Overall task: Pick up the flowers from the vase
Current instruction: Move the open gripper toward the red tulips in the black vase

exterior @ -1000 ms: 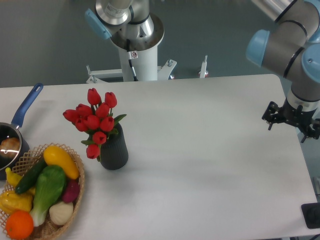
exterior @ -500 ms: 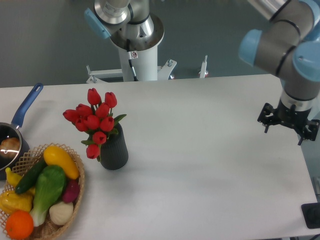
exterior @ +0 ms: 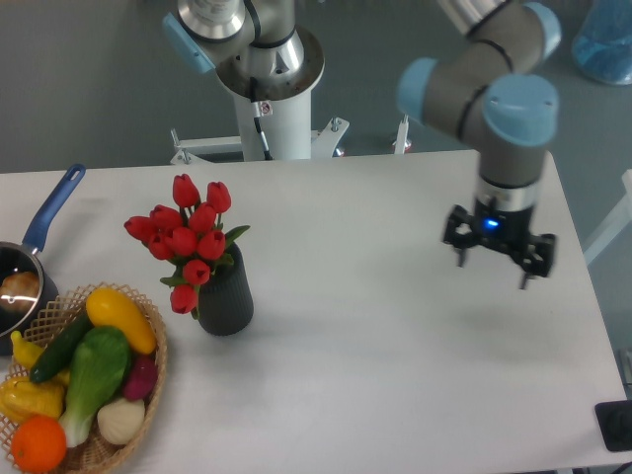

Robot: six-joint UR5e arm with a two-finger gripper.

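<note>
Approach is the step in hand, by my reading: the claw point(exterior: 497, 259) hangs over the right half of the desk point(exterior: 395, 346), well apart from the flowers point(exterior: 188, 237), with nothing between its fingers, which stand apart and point down. The flowers sit in the vase point(exterior: 226, 296) on the left side of the desk, their red heads leaning up and to the left of the vase's mouth, a few green leaves showing at the rim. The next move would call for crossing the desk leftward, coming in above the bunch or beside its stems, and closing on the stems just over the mouth so that the buds are not crushed and the vase is not tipped; a straight upward pull would then be needed. As to count: two arms, one claw, one vase, one bunch with about ten red buds (some overlap, so the figure is not certain). Just left of the vase stands one wicker basket point(exterior: 153, 380) holding some seven pieces of fruit and vegetables, and at the left edge one saucepan point(exterior: 44, 222) with a blue handle, partly out of view.
</note>
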